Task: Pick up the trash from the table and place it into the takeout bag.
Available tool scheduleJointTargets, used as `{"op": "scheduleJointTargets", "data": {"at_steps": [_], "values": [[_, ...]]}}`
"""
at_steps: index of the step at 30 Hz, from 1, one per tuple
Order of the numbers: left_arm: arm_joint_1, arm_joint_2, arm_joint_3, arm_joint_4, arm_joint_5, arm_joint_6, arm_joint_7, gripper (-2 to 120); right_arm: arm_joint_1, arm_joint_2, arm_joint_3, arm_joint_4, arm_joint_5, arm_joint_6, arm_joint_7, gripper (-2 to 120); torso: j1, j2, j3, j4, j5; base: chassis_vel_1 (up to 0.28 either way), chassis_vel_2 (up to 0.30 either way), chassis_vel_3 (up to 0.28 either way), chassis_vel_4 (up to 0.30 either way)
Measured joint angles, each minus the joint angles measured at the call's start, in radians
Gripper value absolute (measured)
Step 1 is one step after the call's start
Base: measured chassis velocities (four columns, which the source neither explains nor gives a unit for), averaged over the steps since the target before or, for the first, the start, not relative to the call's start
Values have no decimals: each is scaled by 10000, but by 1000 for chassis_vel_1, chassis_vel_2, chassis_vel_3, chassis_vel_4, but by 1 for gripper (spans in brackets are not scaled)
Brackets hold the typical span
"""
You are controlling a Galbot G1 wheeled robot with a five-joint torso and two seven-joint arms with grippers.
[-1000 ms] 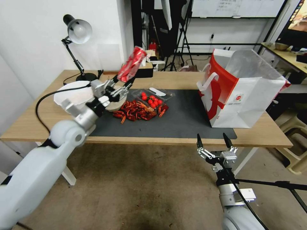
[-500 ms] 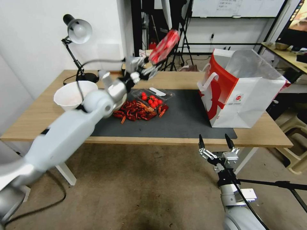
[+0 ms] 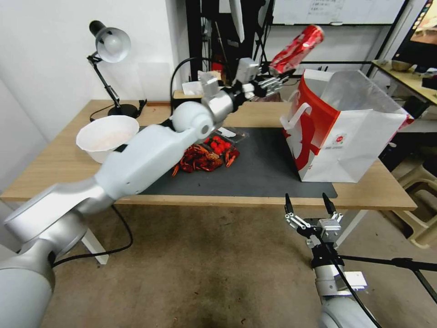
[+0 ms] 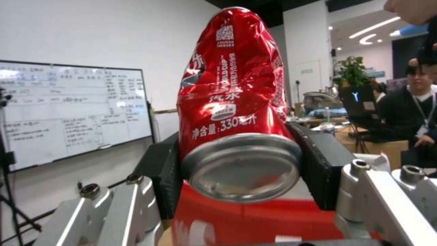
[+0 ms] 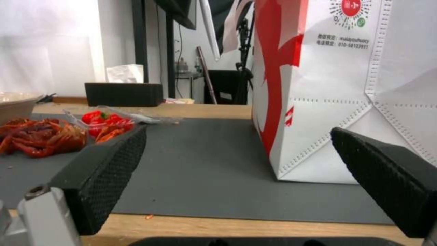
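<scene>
Left gripper (image 3: 275,82) is holding the crushed red soda can (image 3: 297,48) clamped, high beside the takeout bag (image 3: 348,132).
Right gripper (image 3: 308,204), jaws apart, is waiting low near the table (image 3: 54,173).

Two pale grey arms with silver wrists and black-padded grippers

The left arm (image 3: 136,159) crosses the head view from lower left to upper centre as smooth light-grey shells joined by a rounded elbow housing, narrowing to a silver wrist cylinder; a black cable loops above its wrist and another hangs below its shoulder; the left gripper (image 3: 273,82) has silver linkage bars with visible screws and black pads (image 4: 321,164); the right gripper (image 3: 308,205), at lower right, carries two black pointed fingers (image 5: 109,167) with a knurled texture on silver links, a black cable running down its grey forearm.
</scene>
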Motion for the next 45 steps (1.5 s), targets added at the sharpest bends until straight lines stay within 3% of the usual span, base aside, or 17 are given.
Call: {"op": "scheduleJointTargets", "data": {"at_steps": [14,35,37,40,45], "values": [[-1567,-1777,1206,2018,-310,85,180,52,132,-7,61,-115,73,96,24,100,0,1,-1,-2,0,0,0,0,0],[-2108,-3270,2361,3445,-694,419,164,52,157,129,28,-209,81,269,-1,100,-1,1,-1,-4,0,0,0,0,0],[-2108,-3307,2392,3505,-654,424,180,54,157,135,31,-211,81,279,0,100,0,1,-1,-3,0,0,0,0,0],[-2108,-3352,2417,3673,-546,456,208,71,142,139,44,-230,81,328,0,100,-1,1,-2,0,-1,0,0,0,0],[-2109,-3352,2408,3768,-473,478,220,84,145,134,44,-238,81,337,0,100,0,1,-1,-1,-1,0,0,0,0]]}}
